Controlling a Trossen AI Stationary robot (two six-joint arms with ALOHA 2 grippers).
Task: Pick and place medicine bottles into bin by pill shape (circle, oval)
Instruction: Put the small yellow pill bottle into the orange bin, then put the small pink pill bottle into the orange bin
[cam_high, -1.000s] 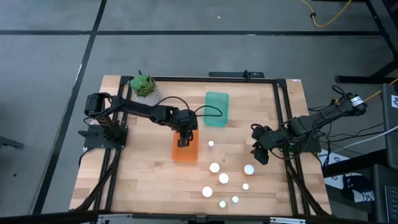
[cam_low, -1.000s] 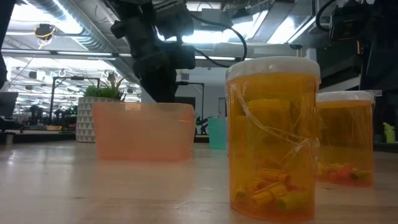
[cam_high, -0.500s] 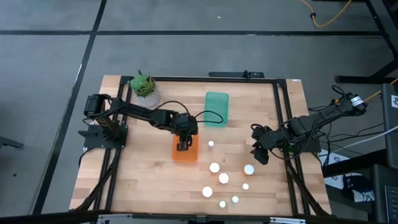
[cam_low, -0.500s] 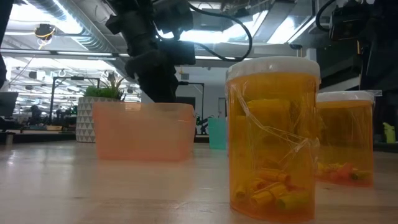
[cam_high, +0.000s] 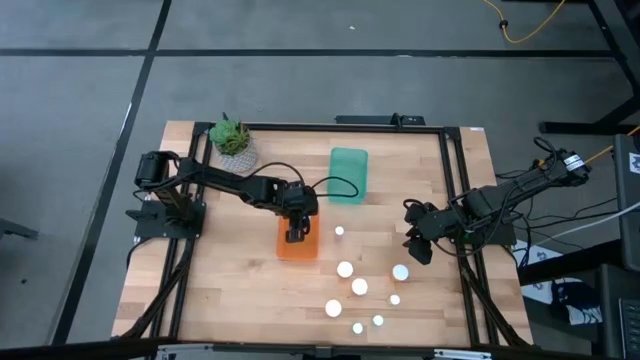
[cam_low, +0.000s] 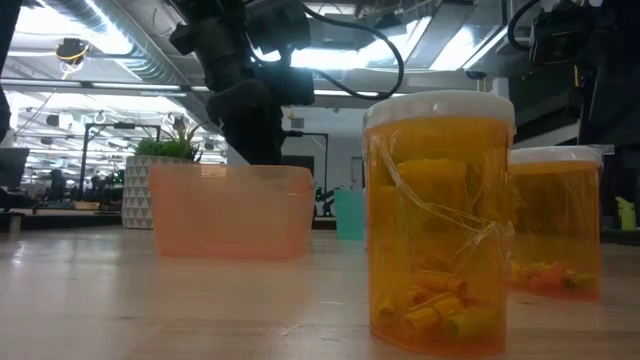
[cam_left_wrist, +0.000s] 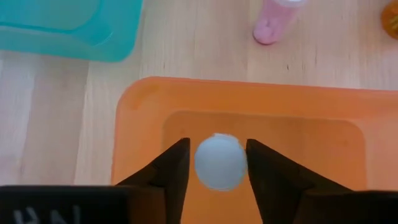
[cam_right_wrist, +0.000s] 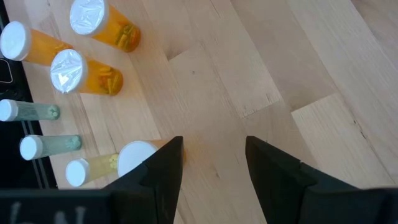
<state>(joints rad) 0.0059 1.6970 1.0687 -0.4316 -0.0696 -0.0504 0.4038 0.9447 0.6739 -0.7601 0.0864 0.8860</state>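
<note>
**Sam:** Where is the left gripper (cam_left_wrist: 216, 163) now?

**Mia:** It hangs over the see-through orange plastic bin (cam_high: 297, 243) in the middle of the wooden table (cam_high: 230, 290). It is about as low as it was a second ago.

**Sam:** Is it holding something?

**Mia:** Not anymore. Its two dark fingers have opened a little, with a little bottle with a round white cap (cam_left_wrist: 219, 162) between them. The bottle is inside the orange bin, just let go.

**Sam:** So what does that mean?

**Mia:** I think this bottle is almost put away. The claw only has to move away.

**Sam:** And the right gripper (cam_right_wrist: 206, 163)?

**Mia:** It waits at the right side of the table with its fingers wide apart, holding nothing.

**Sam:** Are more bottles left?

**Mia:** Yes, a bunch of white-capped medicine bottles (cam_high: 359, 286) stand near the front, right of the orange bin. The teal plastic bin (cam_high: 349, 175) sits farther back.
</note>
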